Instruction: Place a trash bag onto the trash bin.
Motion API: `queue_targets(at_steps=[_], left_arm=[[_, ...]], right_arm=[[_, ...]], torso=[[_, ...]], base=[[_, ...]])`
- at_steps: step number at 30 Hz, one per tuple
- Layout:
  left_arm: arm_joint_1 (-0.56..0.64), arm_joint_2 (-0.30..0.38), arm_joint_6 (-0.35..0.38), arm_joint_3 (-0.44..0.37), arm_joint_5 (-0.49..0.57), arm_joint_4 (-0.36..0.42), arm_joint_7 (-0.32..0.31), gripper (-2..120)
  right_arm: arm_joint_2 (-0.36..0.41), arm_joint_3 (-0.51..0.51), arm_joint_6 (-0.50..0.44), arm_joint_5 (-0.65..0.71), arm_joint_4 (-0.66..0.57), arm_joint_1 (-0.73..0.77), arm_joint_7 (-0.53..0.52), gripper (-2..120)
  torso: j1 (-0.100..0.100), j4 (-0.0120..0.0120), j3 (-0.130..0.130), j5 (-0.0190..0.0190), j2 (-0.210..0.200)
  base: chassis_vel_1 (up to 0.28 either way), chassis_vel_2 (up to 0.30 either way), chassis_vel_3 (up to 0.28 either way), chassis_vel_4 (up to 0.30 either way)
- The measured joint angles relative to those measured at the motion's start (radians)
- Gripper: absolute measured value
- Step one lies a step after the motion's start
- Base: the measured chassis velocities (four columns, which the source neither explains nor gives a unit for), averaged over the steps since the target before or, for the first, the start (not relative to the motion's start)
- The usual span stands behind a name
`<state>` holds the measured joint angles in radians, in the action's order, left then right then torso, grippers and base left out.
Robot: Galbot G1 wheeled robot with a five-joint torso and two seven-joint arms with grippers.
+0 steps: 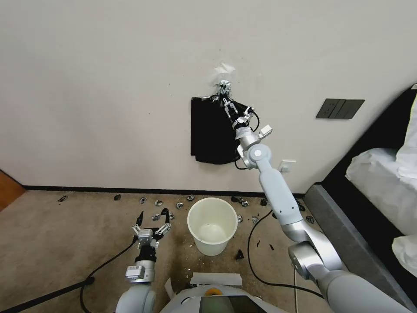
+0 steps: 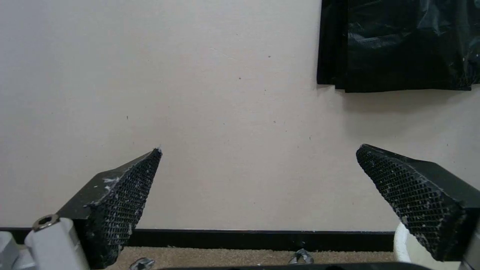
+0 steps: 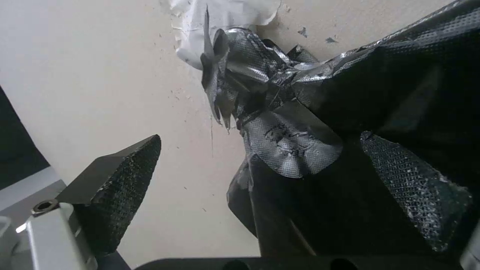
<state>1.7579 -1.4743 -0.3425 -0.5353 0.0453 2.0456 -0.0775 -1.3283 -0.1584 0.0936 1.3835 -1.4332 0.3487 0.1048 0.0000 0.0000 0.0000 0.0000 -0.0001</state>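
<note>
Trash bag [image 3: 320, 123] hangs crumpled on the wall, its gathered top between the right gripper [image 3: 260, 176]'s wide-spread fingers [image 3: 415, 195], one pad against the plastic. Left gripper [image 1: 152, 223] hovers low, fingers [image 2: 125, 202] spread wide, trash bin [image 1: 212, 225] just beside them on the carpet.

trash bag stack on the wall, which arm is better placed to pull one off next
Right. The right gripper is raised to the top of the bag stack by its clip, fingers open around the plastic. The left gripper hangs low and open beside the trash bin.
</note>
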Motion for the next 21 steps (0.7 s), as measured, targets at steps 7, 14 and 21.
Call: queue_targets(at_steps=[7,14,21], left_arm=[[0.001,0.002,0.004,0.000,0.008,0.008,0.000,100],[0.002,0.004,0.004,-0.006,0.016,0.011,0.000,100],[0.004,0.004,0.004,-0.007,0.019,0.012,0.000,100]], right_arm=[[-0.008,0.018,-0.001,-0.005,0.046,-0.043,0.002,100],[-0.015,0.033,-0.002,-0.008,0.044,-0.059,0.008,100],[-0.019,0.039,-0.002,-0.008,0.037,-0.068,0.017,100]], torso=[[0.000,-0.0001,0.000,0.0000,0.000],[0.000,0.0000,0.000,0.0000,0.000],[0.000,0.0000,0.000,-0.0001,0.000]], base=[[0.000,0.000,0.000,0.000],[0.000,0.000,0.000,0.000],[0.000,0.000,0.000,0.000]])
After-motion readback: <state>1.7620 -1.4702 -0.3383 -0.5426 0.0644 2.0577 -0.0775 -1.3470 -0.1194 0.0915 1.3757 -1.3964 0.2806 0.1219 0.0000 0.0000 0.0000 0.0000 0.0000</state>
